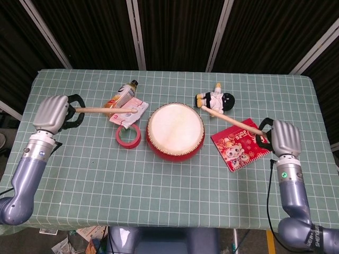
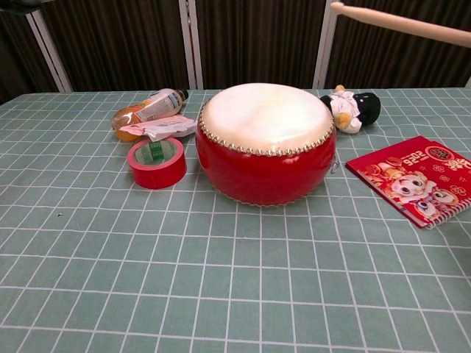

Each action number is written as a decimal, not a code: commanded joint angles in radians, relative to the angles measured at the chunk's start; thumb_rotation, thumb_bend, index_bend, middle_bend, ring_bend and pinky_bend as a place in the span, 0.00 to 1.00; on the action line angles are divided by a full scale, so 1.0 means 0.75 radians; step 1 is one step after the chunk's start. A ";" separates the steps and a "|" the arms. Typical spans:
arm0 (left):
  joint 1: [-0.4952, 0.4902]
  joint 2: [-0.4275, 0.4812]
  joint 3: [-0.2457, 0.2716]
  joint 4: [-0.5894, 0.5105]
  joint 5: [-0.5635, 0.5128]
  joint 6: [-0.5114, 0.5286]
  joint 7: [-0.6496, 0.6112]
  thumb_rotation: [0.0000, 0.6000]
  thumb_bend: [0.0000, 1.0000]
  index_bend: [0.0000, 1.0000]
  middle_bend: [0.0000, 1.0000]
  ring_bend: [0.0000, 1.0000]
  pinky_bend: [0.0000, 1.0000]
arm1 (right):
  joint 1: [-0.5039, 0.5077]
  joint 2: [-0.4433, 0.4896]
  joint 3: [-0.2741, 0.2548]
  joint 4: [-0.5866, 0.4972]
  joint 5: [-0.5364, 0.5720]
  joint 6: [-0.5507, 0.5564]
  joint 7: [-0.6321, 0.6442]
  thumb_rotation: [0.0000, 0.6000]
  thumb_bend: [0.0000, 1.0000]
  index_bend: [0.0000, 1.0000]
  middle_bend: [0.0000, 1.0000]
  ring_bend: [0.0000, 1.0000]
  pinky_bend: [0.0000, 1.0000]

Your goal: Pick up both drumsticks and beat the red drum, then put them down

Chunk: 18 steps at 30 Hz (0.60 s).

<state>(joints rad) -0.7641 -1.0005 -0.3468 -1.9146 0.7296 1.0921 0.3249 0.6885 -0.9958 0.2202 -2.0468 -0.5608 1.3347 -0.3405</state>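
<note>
Red drum (image 1: 175, 131): round, pale skin head, studded rim, set upright at the table's centre. Left drumstick (image 1: 106, 110): pale wood, held roughly level, tip toward the drum. Right drumstick (image 1: 231, 120): pale wood, raised above drum height, tip beside the drum's far right edge.

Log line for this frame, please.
left robot hand: holds drumstick | right robot hand: drumstick raised off red drum

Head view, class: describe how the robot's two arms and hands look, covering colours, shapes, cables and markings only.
Both hands, left hand and right hand, have boxy silver-grey backs with black parts at the fingers. Each sits on a rounded, blue-grey metallic arm. A small green light glows on the right wrist, and a thin black cable runs alongside that arm.
</note>
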 commanded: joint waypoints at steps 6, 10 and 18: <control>-0.245 -0.234 -0.074 0.113 -0.166 0.031 0.194 1.00 0.64 0.77 1.00 1.00 1.00 | -0.213 0.137 -0.044 -0.054 -0.246 -0.111 0.277 1.00 0.92 1.00 1.00 1.00 1.00; -0.361 -0.333 -0.084 0.164 -0.280 0.038 0.318 1.00 0.64 0.77 1.00 1.00 1.00 | -0.246 0.161 -0.042 -0.037 -0.296 -0.143 0.337 1.00 0.92 1.00 1.00 1.00 1.00; -0.592 -0.560 0.012 0.401 -0.541 0.036 0.687 1.00 0.64 0.77 1.00 1.00 1.00 | -0.276 0.192 -0.028 -0.015 -0.309 -0.202 0.394 1.00 0.92 1.00 1.00 1.00 1.00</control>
<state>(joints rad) -1.1395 -1.3503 -0.3762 -1.6904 0.4133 1.1206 0.7368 0.4842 -0.8547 0.1973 -2.0618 -0.7939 1.1882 -0.0495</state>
